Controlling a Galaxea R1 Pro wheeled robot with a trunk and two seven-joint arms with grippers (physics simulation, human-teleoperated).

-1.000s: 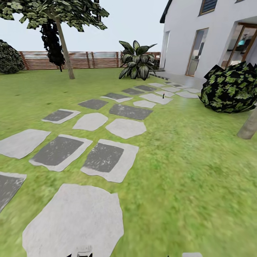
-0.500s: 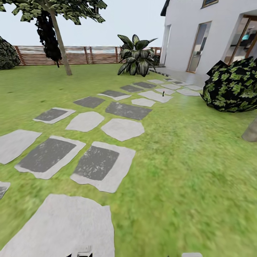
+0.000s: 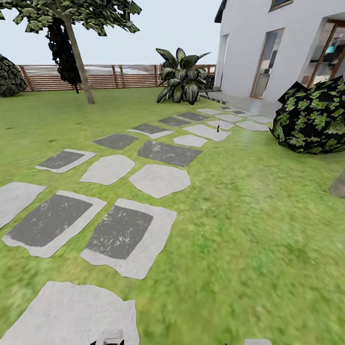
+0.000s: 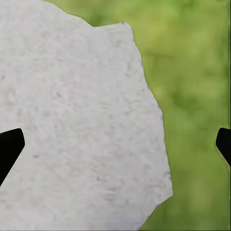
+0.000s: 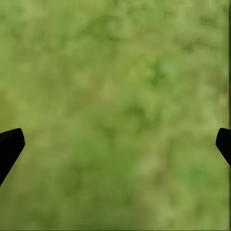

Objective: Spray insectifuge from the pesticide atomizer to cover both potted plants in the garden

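Atomizer: a small dark upright shape [image 3: 218, 128] stands far off on a pale slab of the stepping-stone path; judged to be the pesticide atomizer, though too small to confirm label or trigger.
Path: grey and dark stepping stones [image 3: 159, 180] run from the near left across the lawn [image 3: 249, 230] toward the white house [image 3: 282, 43] at far right.
Surroundings: a striped broad-leaved plant [image 3: 181, 76] stands far behind the path's end, a brown slatted fence [image 3: 100, 76] runs behind it, a tree [image 3: 72, 33] rises at far left, a dark leafy bush [image 3: 314, 117] sits at right.
Change: the whole view has shifted since a second ago; near stones slide down and leftward, the bush edges further right, so the base is rolling forward along the path.
Meaning: approach still under way; the bottle remains well apart from both arms.
Left gripper [image 4: 115, 144]: fingers spread wide, holding nothing, above a pale stone [image 4: 72, 120].
Right gripper [image 5: 115, 144]: likewise spread and empty, over grass.
Potted plants: not yet reached.
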